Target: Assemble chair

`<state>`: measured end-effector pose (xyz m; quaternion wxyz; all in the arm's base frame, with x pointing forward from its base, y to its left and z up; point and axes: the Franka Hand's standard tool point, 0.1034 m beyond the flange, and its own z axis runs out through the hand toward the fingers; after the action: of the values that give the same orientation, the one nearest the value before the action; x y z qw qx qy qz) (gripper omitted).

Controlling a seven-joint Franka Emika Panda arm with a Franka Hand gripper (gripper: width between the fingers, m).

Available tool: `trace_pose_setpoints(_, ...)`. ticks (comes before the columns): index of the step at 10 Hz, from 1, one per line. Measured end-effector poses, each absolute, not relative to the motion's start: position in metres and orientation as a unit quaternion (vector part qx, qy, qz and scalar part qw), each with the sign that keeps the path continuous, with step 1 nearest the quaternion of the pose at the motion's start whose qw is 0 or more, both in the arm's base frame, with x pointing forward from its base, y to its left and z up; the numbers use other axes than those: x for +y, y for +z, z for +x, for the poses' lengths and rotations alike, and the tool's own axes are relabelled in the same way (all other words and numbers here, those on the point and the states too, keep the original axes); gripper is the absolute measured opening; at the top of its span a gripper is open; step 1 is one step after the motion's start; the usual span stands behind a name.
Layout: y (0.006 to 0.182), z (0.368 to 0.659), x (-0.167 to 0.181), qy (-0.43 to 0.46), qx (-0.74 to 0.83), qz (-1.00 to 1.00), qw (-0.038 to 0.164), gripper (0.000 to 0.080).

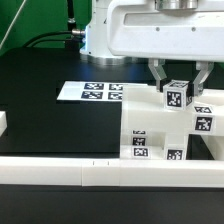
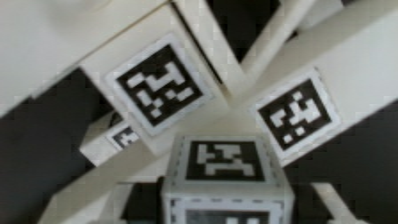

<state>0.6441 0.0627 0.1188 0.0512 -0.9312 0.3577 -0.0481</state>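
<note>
The chair parts stand at the exterior view's right: a white blocky stack with tags and a tagged block beside it. A cube-ended peg stands upright on top of them. My gripper hangs straight over the peg with a finger on each side of its cube. In the wrist view the cube sits between the fingertips with the fingers closed on it, so the gripper is holding it. Beyond the cube lies the X-braced frame with two large tags.
The marker board lies flat on the black table at the exterior view's middle left. A long white rail runs along the front edge, and a short white piece stands at the left edge.
</note>
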Motion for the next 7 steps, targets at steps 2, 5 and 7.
trace_pose_setpoints(2, 0.1184, 0.6441, 0.0634, -0.040, 0.437, -0.896, 0.066, 0.0284)
trace_pose_setpoints(5, 0.1182, 0.6439, 0.0647, -0.027, 0.542, -0.836, 0.078, 0.0284)
trace_pose_setpoints(7, 0.1176, 0.6438, 0.0648, -0.027, 0.542, -0.836, 0.078, 0.0440)
